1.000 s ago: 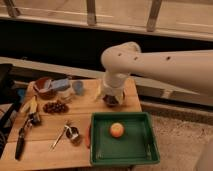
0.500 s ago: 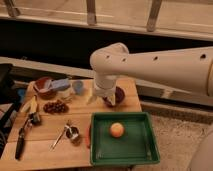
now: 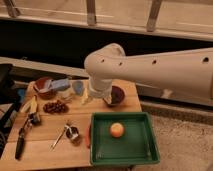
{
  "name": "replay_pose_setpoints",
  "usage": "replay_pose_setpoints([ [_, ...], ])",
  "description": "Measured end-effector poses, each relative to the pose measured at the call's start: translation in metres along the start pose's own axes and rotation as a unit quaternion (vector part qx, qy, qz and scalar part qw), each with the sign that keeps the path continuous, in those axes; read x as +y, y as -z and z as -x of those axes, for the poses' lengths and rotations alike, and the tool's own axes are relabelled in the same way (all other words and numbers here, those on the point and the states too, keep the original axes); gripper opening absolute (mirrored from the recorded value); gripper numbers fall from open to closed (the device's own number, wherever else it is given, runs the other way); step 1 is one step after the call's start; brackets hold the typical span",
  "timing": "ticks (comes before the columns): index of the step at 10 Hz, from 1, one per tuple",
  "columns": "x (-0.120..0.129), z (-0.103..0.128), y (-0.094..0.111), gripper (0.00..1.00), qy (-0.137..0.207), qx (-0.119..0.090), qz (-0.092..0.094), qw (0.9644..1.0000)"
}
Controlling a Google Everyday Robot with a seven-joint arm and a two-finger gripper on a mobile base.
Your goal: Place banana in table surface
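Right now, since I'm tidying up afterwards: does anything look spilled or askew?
Nothing looks spilled. Only the green tray seems to jut past the right edge of the table surface. The gripper hangs over the table beside the dark bowl.

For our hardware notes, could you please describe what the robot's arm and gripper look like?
The arm is a thick, smooth off-white tube with small dark round holes and a rounded joint housing; no cables show. The gripper, beside the dark bowl, is mostly hidden.
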Motion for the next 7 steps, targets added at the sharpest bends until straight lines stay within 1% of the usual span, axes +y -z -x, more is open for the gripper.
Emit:
replay_pose_setpoints([
  [1,0.022,0.012,-0.001,0.73,0.028,-0.010,0.000,0.9996],
  [2,0.040,0.022,-0.004,0.73,0.045,-0.016,0.001,0.9989],
  [3,0.070,0.035,-0.009,0.73,0.070,-0.022,0.003,0.9973],
  [5,0.112,0.057,-0.024,0.73,0.106,-0.026,0.004,0.9940],
  [6,0.128,0.066,-0.031,0.73,0.120,-0.026,0.004,0.9924],
  [7,0.153,0.079,-0.042,0.73,0.140,-0.026,0.005,0.9898],
])
